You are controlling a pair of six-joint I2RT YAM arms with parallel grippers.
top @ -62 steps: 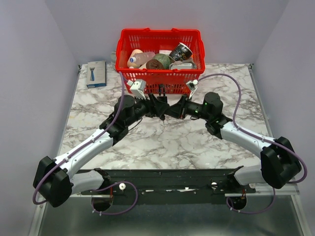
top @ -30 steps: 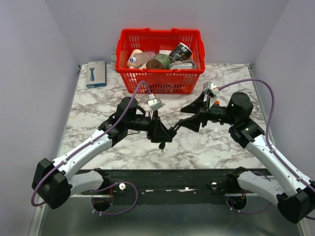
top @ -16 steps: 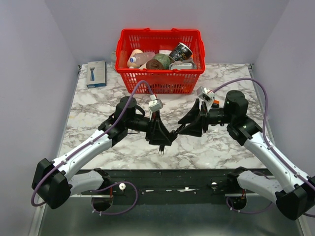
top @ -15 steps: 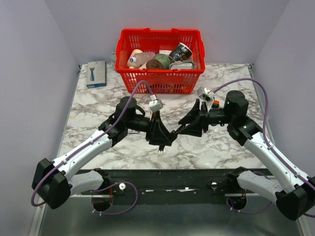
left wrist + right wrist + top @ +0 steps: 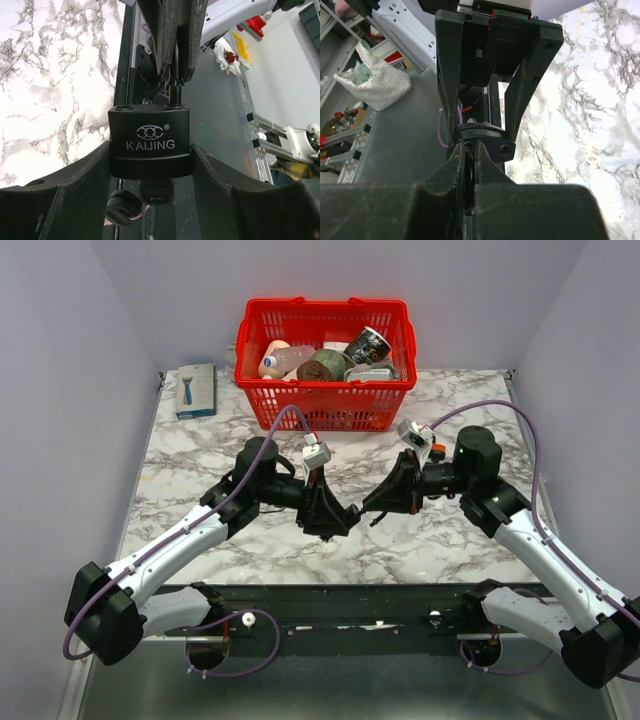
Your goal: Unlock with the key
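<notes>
My left gripper [image 5: 333, 514] is shut on a black padlock [image 5: 150, 142] marked KAIJING, its body clamped between the two pads above the table's middle. A key [image 5: 156, 191] sits in the keyhole at the bottom, and a spare key [image 5: 120, 210] hangs from its ring. My right gripper [image 5: 368, 505] meets it from the right and is shut on the shackle [image 5: 174, 95]. One shackle hole [image 5: 122, 108] shows empty. In the right wrist view the right gripper [image 5: 470, 146] pinches the thin shackle, with the lock top [image 5: 482, 134] just beyond.
A red basket [image 5: 322, 405] with a bottle, cups and other items stands at the back centre. A blue box [image 5: 196, 390] lies at the back left. The marble table [image 5: 460, 540] ends in a black rail near the arm bases.
My right gripper has gone from partly open to shut on the shackle. My left gripper has kept hold of the padlock and moved it toward the arm bases.
</notes>
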